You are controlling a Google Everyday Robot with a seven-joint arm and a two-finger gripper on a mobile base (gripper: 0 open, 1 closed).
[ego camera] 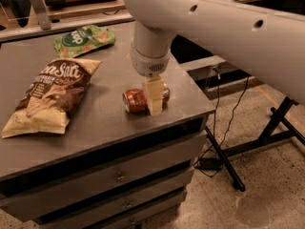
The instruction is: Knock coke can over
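The coke can (136, 100) is small and red. It lies on its side on the grey cabinet top (109, 123), near the right front corner, its silver end facing left. My gripper (155, 99) hangs from the big white arm straight above the can. Its cream finger (155, 95) covers the can's right part and reaches down to it.
A brown and cream chip bag (50, 96) lies at the left. A green chip bag (83, 39) lies at the back. The cabinet's right edge is close to the can. A black stand (267, 132) and cables are on the floor to the right.
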